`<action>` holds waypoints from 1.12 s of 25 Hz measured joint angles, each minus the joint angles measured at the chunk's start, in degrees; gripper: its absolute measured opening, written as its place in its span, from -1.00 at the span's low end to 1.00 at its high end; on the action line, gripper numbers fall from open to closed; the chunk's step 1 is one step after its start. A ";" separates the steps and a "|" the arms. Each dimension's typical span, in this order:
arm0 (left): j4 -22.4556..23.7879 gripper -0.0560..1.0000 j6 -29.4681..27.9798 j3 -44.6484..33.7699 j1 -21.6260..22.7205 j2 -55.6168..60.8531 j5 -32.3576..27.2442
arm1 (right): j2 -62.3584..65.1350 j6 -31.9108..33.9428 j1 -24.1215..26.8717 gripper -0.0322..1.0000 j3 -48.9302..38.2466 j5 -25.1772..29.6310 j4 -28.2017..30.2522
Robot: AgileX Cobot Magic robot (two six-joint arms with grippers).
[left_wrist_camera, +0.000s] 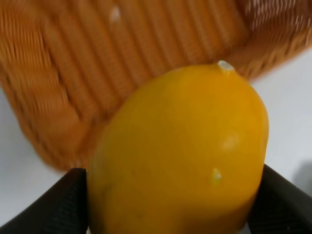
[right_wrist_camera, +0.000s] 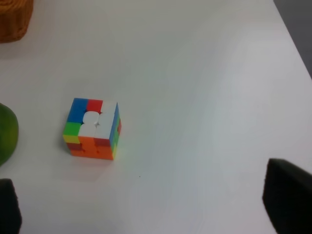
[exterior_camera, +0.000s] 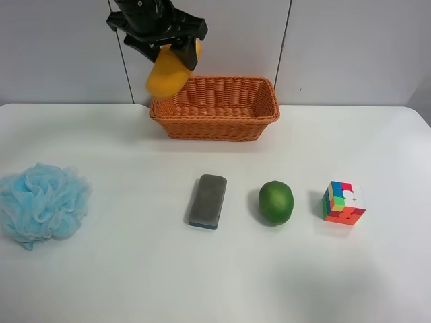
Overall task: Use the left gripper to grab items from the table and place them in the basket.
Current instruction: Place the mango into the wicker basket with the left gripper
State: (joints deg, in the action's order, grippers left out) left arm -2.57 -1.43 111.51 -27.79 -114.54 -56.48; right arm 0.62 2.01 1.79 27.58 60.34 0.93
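Mango [left_wrist_camera: 180, 156] is clamped tight by the left hand [exterior_camera: 167, 57] above the basket [exterior_camera: 222, 122] rim.

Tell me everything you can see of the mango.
The mango is a smooth, yellow-orange oval fruit, glossy, with a small pale nub at one end and a few pale specks on its skin. It looks whole. The left end effector is shut on its upper part, a black finger on each side, so it hangs tilted in the air over the end of the wicker basket at the exterior high view's left. Nothing else touches it.
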 joint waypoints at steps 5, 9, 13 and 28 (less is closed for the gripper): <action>0.00 0.29 1.43 1.02 0.10 -4.06 10.99 | 0.00 0.00 0.00 0.99 0.00 0.00 0.00; -0.05 0.29 1.43 1.02 0.10 -7.98 18.52 | 0.00 0.00 0.00 0.99 0.00 0.00 0.00; -0.05 0.29 1.43 1.02 0.10 -12.46 24.42 | 0.00 0.00 0.00 0.99 0.00 0.00 0.00; -2.81 0.84 0.72 1.07 0.28 -19.25 32.38 | 0.00 0.00 0.00 0.99 0.00 0.00 0.00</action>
State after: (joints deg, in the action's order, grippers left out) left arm -5.39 -0.71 112.58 -27.50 -133.79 -24.10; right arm 0.62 2.01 1.79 27.58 60.34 0.93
